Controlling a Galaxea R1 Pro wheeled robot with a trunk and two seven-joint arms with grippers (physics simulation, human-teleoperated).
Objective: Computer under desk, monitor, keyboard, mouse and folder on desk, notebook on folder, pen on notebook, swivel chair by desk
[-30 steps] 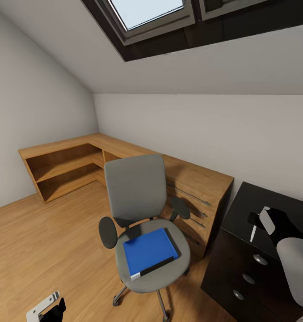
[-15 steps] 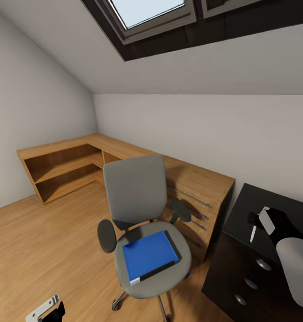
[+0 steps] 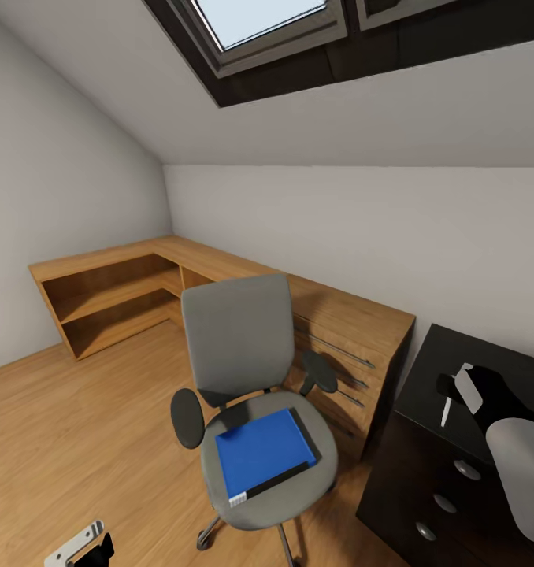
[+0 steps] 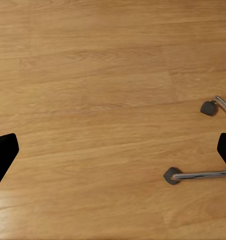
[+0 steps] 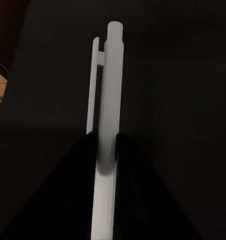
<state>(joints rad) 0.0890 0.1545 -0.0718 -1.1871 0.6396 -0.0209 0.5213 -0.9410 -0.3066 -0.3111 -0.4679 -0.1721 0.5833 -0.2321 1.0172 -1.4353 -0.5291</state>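
The grey swivel chair (image 3: 235,339) stands mid-room on the wooden floor, and the bright blue folder (image 3: 263,451) lies flat on its seat. To the right is the black desk (image 3: 432,370) with silver drawer knobs. My right gripper (image 3: 450,391) hovers over the desk top, shut on a pale pen (image 3: 446,411). In the right wrist view the pen (image 5: 107,90) sticks out from between the black fingers (image 5: 83,165) of the right gripper (image 5: 107,147), above the dark desk surface (image 5: 183,100). My left gripper (image 3: 84,547) hangs low over the floor left of the chair and is open (image 4: 115,150).
A low wooden L-shaped shelf unit (image 3: 117,291) runs along the back walls behind the chair. Chrome chair legs with casters (image 4: 193,175) lie close to the left gripper. A sloped ceiling with a skylight (image 3: 259,20) hangs overhead. Wooden floor (image 3: 78,425) spreads to the left.
The whole view has shifted slightly, so the camera moved a little. The right gripper keeps the pen over the desk, and the left gripper sits a bit lower in the picture.
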